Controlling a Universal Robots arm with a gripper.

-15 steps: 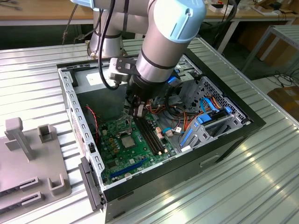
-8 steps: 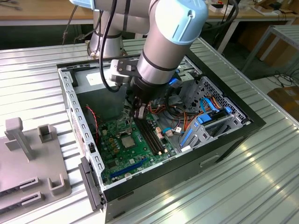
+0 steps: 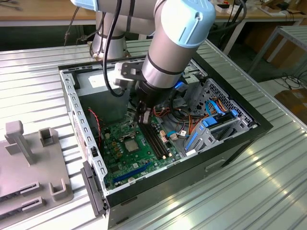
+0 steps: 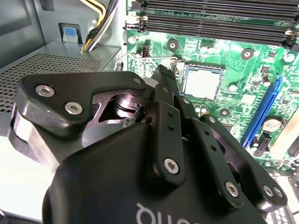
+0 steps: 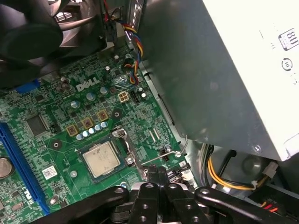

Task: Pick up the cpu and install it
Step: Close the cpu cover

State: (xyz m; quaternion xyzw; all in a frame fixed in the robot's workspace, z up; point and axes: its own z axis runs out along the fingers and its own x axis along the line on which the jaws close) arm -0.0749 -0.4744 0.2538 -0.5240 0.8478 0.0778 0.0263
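Black gripper (image 4: pixel 163 77) linkages fill the foreground in both wrist views, fingers drawn together with nothing between them, poised above the green motherboard (image 5: pixel 56 116) beside the socket. Landmark: the cpu (image 5: pixel 99 160), seated flat in its socket with the silvery top exposed. Blue slot (image 5: pixel 18 163) to one side; grey power supply (image 5: pixel 210 70) to the other. Exterior view: open computer case (image 3: pixel 230 143) on a ribbed metal table (image 3: pixel 268 191), grey fixture (image 3: pixel 29 163) toward the exterior view's left, desks behind.
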